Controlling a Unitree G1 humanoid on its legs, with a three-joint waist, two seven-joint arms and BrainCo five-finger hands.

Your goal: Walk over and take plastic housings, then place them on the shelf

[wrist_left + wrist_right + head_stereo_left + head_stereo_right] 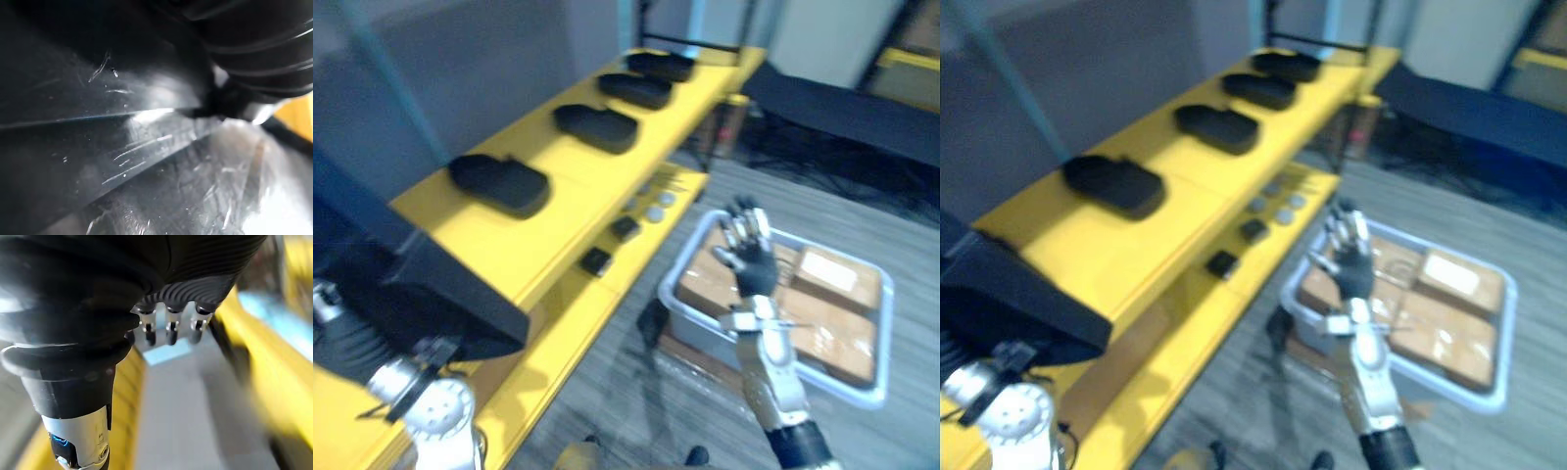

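Several black plastic housings [499,183] lie in a row on the top board of the yellow shelf [509,250], the farthest housing [661,65] near its end. Another large black housing [421,284] hangs over the near end of the shelf at my left hand [342,338]. Its scratched surface [98,98] sits right against the left wrist camera. My right hand [749,250] is raised with its fingers [168,330] straight, open and empty, above a white tray.
The white tray [886,294] with brown boxes [832,274] stands on the floor right of the shelf. Small black and grey parts [625,228] lie on the lower yellow board. A dark bench [842,103] runs across the back right.
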